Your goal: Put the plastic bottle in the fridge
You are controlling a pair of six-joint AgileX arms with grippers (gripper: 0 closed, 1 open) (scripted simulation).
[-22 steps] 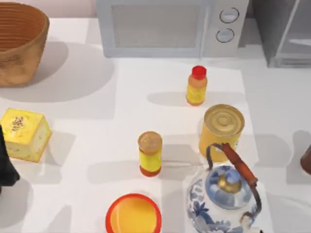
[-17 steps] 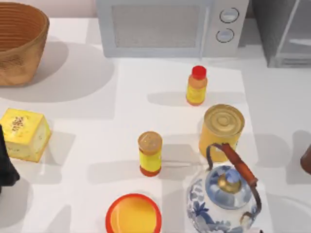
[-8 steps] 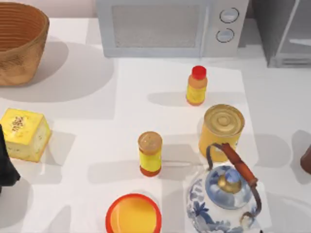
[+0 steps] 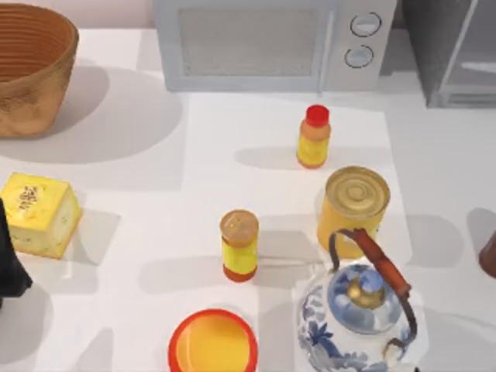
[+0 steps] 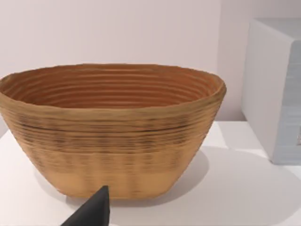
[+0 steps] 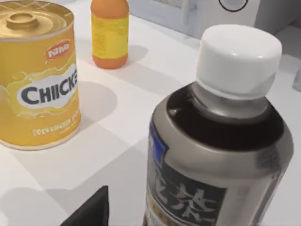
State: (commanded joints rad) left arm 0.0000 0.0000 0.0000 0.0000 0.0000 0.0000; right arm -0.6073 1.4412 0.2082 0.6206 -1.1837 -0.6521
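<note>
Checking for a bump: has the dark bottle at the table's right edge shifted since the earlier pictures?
No. The bottle stands at the same spot on the right edge, level with the kettle handle as before.

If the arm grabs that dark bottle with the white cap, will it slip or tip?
The dark plastic bottle with a white screw cap looks glossy and rounded, so it might slip in a loose grip. It stands tall and upright, so a sideways nudge could tip it. Its dark contents suggest some weight.
</note>
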